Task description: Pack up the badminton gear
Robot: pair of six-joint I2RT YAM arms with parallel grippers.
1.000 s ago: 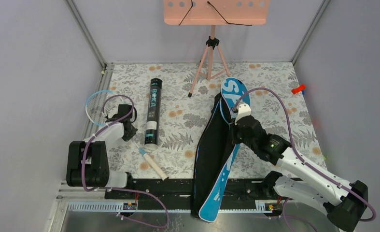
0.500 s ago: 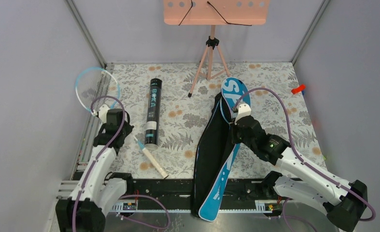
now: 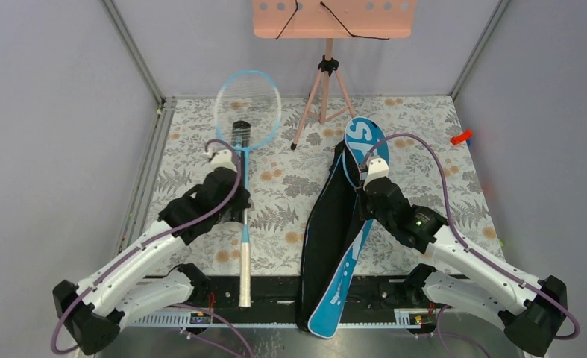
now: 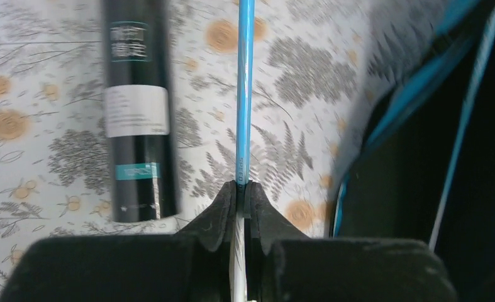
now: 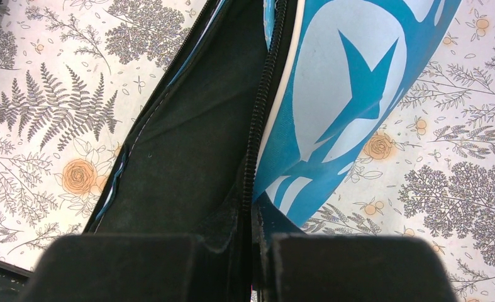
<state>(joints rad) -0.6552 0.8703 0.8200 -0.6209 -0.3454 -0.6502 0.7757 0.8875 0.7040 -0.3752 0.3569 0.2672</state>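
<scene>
A light-blue-rimmed racket (image 3: 248,104) is raised lengthwise over the table, head toward the back and white handle (image 3: 244,277) toward the arm bases. My left gripper (image 3: 238,201) is shut on its blue shaft (image 4: 244,94), just above the handle. The black tube (image 4: 138,107) lies right beside the shaft on its left; in the top view my left gripper hides its middle. The blue bag (image 3: 362,142) lies unzipped, its black inside (image 5: 188,138) open. My right gripper (image 5: 252,211) is shut on the bag's zipper edge, holding the blue flap (image 5: 345,82) up.
A pink tripod stand (image 3: 324,82) with a pink board (image 3: 331,19) stands at the back middle. A small red object (image 3: 461,137) lies at the far right edge. Grey walls close in the floral table (image 3: 424,171) on both sides.
My left arm has swung the racket from the far left corner to the middle, beside the tube, its head now pointing to the back. The right arm and bag have not moved.
</scene>
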